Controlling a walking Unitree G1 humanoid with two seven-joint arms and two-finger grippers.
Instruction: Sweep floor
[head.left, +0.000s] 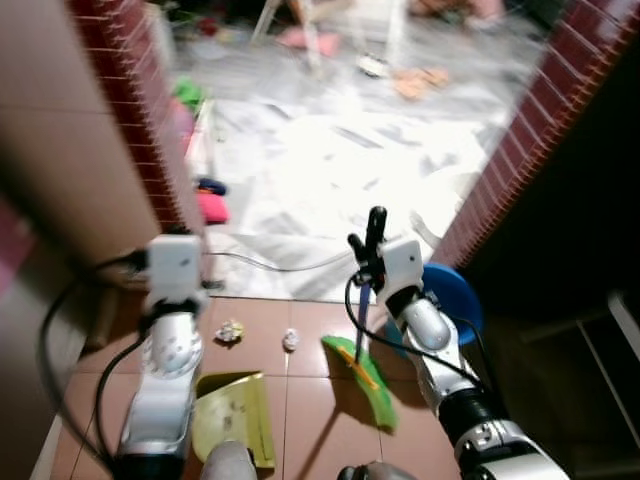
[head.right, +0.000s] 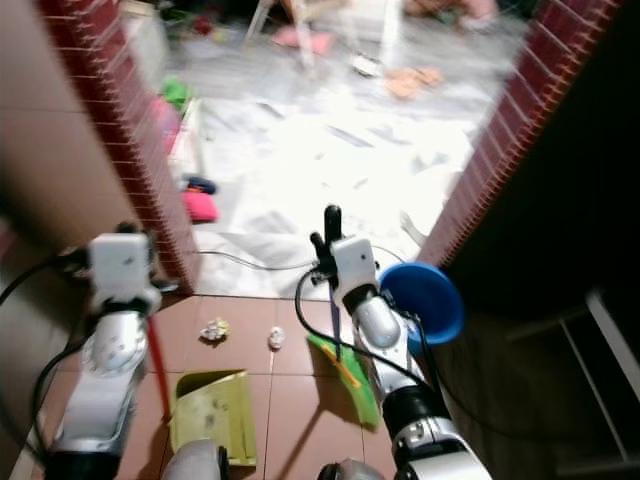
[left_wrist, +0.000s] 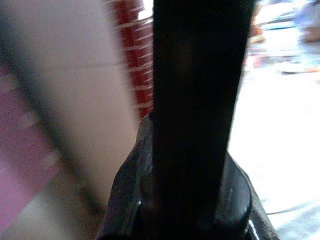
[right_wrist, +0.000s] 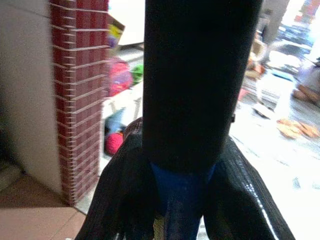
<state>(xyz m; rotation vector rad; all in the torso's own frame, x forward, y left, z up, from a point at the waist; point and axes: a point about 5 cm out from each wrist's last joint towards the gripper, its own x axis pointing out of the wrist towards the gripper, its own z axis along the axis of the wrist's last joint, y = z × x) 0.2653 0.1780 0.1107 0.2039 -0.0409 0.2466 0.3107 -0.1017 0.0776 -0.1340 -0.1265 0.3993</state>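
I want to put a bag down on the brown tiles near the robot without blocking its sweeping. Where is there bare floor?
Bare tile lies between the yellow-green plastic dustpan and the green broom head, and in front of the two crumpled paper scraps, up to the white marble floor. It is crowded by the round blue basin and along the red brick wall.

one dustpan (head.left: 235, 415), one broom (head.left: 368, 378), (perhaps) two scraps (head.left: 230, 332)

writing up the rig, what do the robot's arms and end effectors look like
Both arms are silver with rounded, ribbed segments and black joint collars. Each wrist carries a boxy white housing, and loose black cables loop alongside. The left end effector and right end effector have long, matte black fingers.
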